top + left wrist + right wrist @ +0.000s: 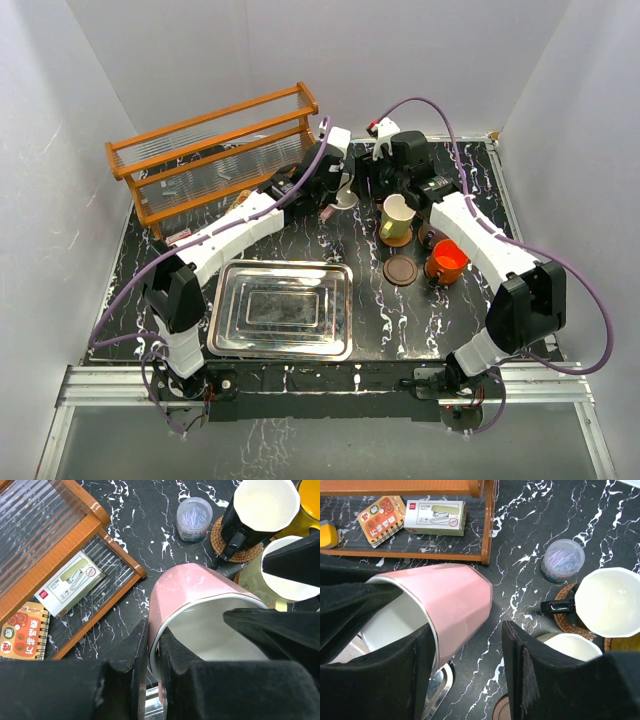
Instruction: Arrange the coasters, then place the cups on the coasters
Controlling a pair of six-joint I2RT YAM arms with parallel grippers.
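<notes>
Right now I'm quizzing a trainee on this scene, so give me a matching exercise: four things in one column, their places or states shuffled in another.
Things:
1. pink cup
2. olive-yellow cup
3. dark brown coaster
4. stapler box

Places or states:
a. on a shelf of the wooden rack
b. lying bare on the table
c. pinched at the rim by the left gripper
d. standing on an orange-brown coaster

Pairs: 1-c, 2-d, 3-b, 4-a
</notes>
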